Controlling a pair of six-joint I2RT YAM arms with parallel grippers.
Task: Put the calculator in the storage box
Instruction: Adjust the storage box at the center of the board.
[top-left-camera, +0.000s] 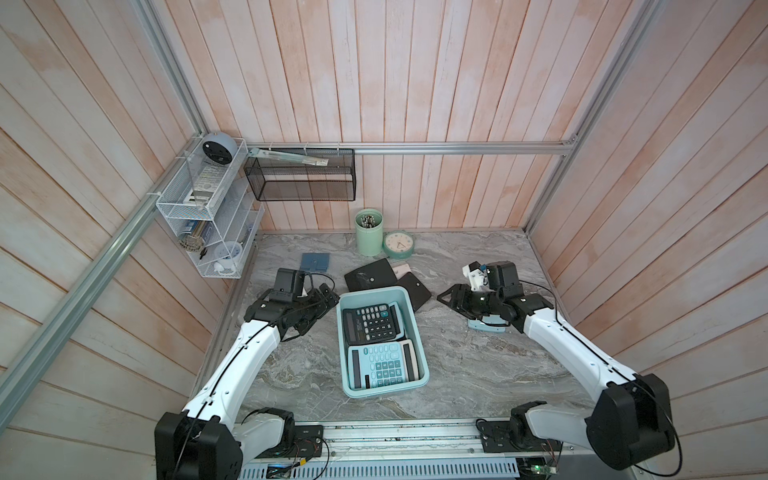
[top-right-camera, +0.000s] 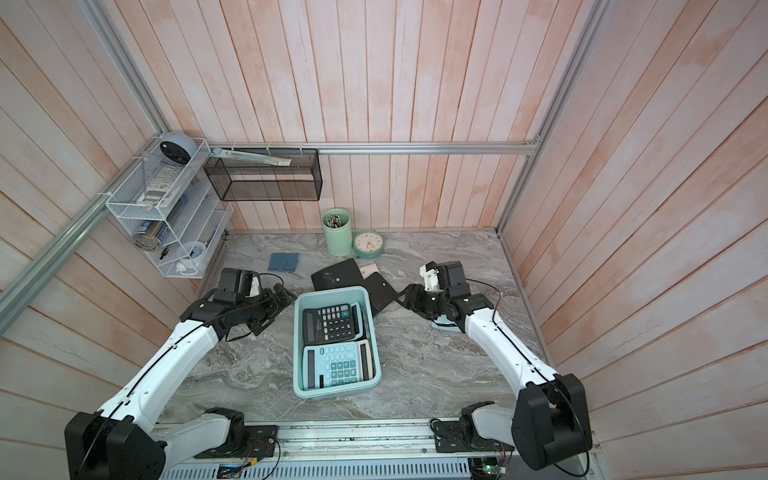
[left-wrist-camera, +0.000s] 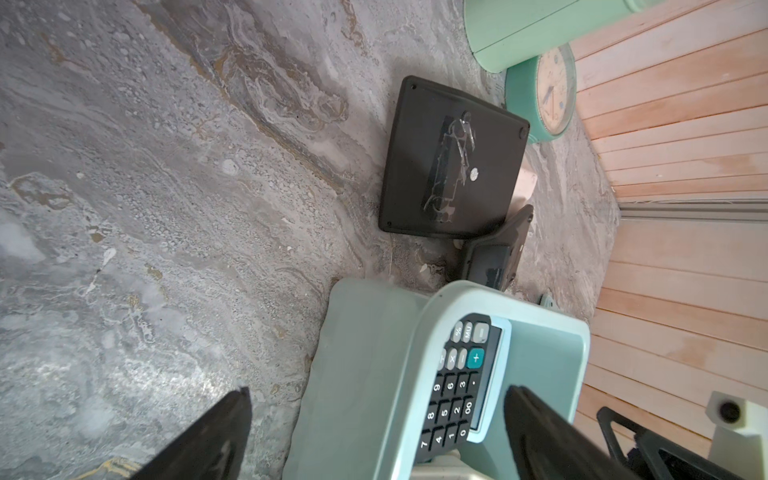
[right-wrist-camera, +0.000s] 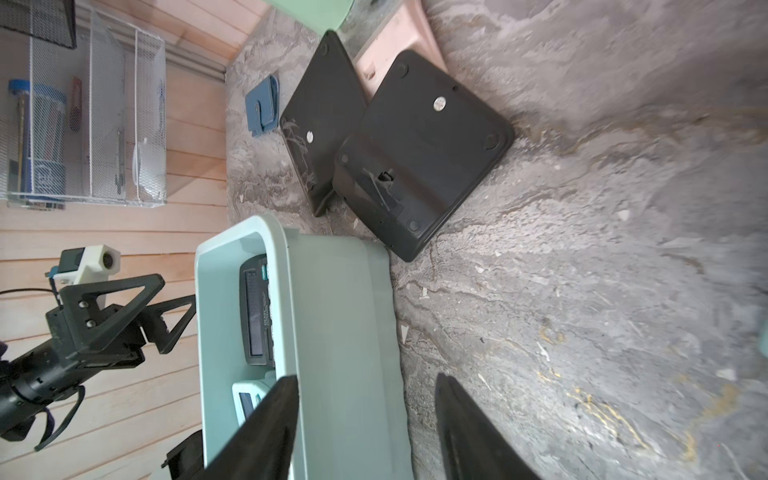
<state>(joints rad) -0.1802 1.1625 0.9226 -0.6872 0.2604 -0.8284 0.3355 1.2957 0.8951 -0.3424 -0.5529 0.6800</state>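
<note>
In the shallow aqua plastic storage box (top-left-camera: 384, 390): a black desk calculator (top-left-camera: 372, 326), an aqua desk calculator (top-left-camera: 382, 365).
Your left gripper (top-left-camera: 322, 305) gapes wide and your right gripper (top-left-camera: 451, 303) is half-open, both empty; two face-down black calculators (top-left-camera: 370, 274) lie outside.

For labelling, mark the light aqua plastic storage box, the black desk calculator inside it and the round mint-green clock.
storage box (top-left-camera: 374, 297): in a top view, far wall
black calculator (top-left-camera: 376, 322): in a top view, keypad
mint-green clock (top-left-camera: 397, 245): in a top view, dial
</note>
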